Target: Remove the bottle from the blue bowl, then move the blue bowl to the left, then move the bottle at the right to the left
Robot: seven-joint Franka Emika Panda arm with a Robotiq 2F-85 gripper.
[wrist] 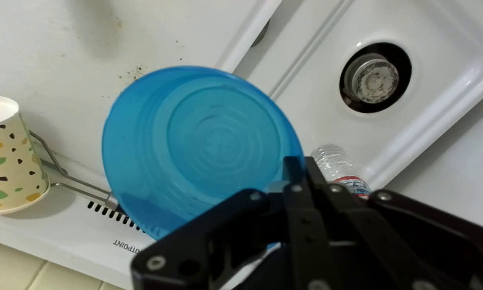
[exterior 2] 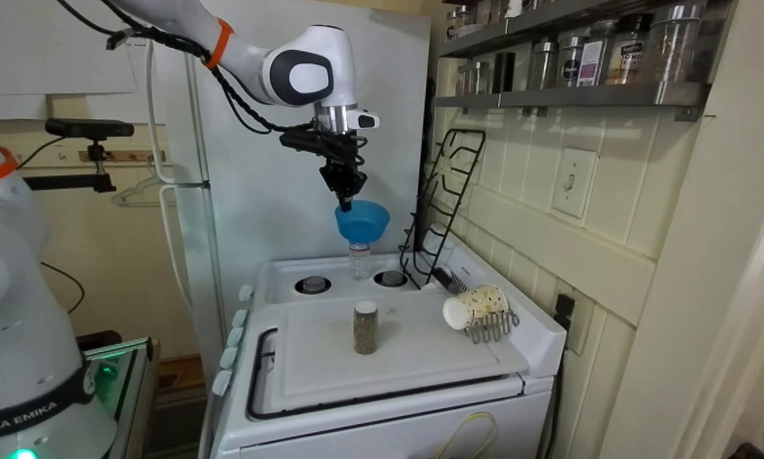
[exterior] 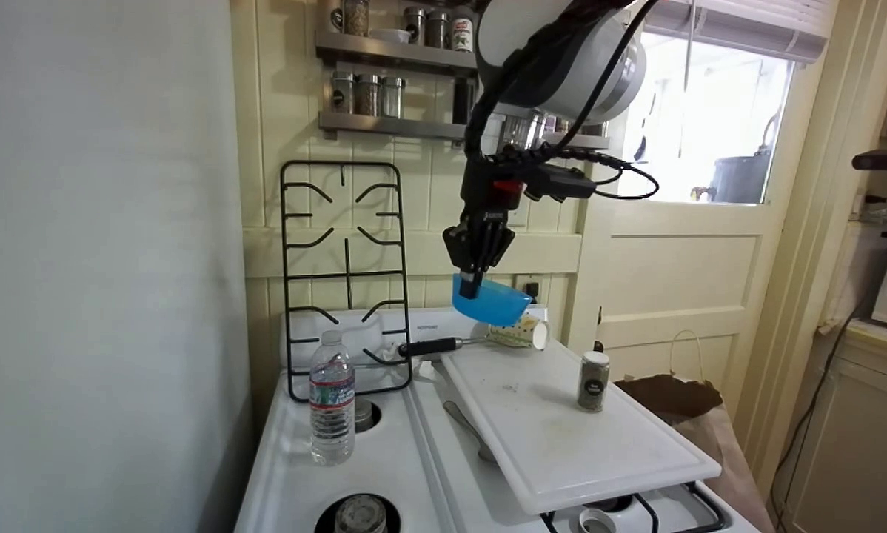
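The blue bowl (exterior: 497, 303) hangs tilted in the air in my gripper (exterior: 471, 286). It also shows in an exterior view (exterior 2: 364, 223), and in the wrist view the bowl (wrist: 221, 137) is empty. The fingers (wrist: 304, 169) are shut on its rim, one inside and one outside. A small spice bottle (exterior: 593, 385) with a white cap stands upright on the white board, apart from the gripper; it also shows in an exterior view (exterior 2: 365, 330). A clear water bottle (exterior: 332, 407) stands upright on the stove top; the bowl partly covers this bottle (exterior 2: 359, 260) in an exterior view.
The white board (exterior: 562, 429) covers part of the stove. A patterned paper cup (exterior: 519, 333) and a black-handled utensil (exterior: 432, 346) lie at the back. A black grate (exterior: 347, 277) leans against the wall. A spoon (exterior: 469, 429) lies beside the board. Spice shelves (exterior: 392, 124) hang above.
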